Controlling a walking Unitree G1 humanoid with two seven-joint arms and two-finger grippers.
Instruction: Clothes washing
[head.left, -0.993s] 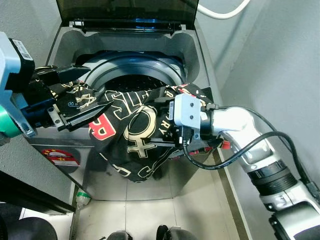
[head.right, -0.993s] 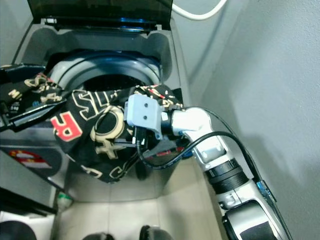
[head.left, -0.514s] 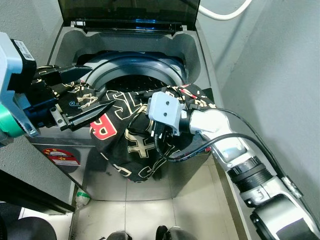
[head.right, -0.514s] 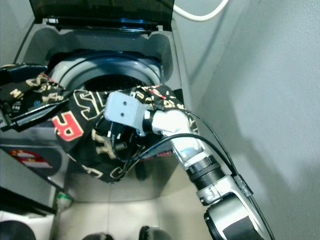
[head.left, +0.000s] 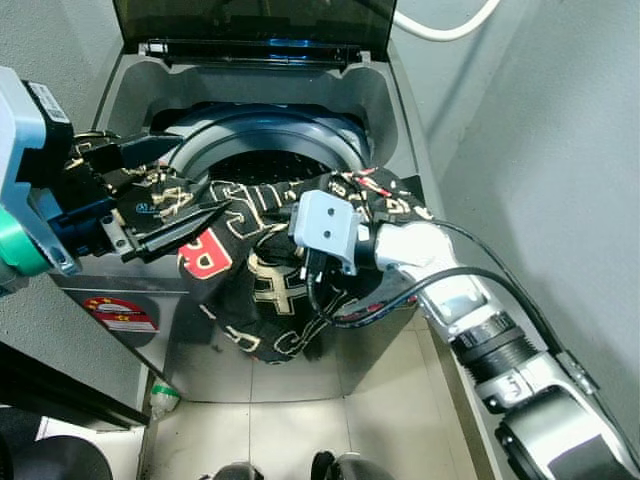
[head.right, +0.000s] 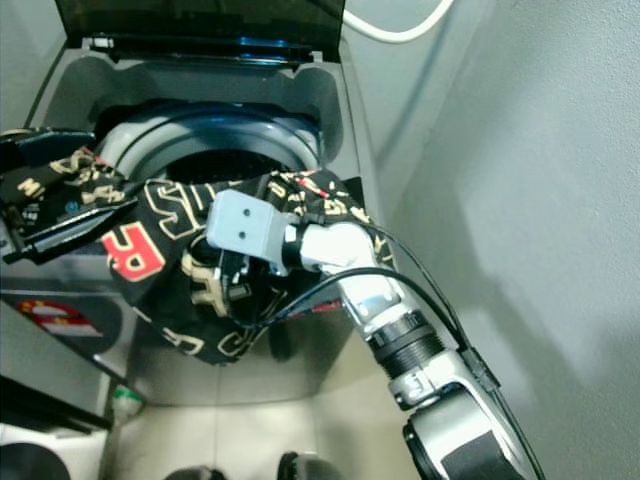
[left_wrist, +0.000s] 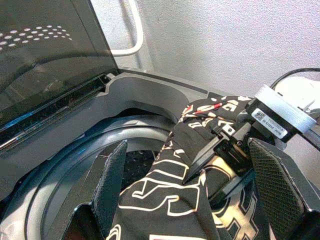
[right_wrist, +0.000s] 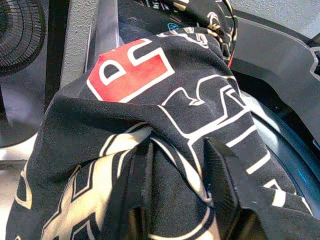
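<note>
Black patterned garment (head.left: 262, 262) drapes over the washing machine (head.left: 395, 120) front rim; left gripper (head.left: 170, 190) is wide open and right gripper (right_wrist: 175, 172) narrowly clamps its fabric.

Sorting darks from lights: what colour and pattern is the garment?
Black garment with cream lettering and a red patch; clearest in the right wrist view.

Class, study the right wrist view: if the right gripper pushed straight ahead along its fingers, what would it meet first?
The black printed garment: the right gripper already has its fingers pressed into the cloth, probably pinching a fold.
</note>
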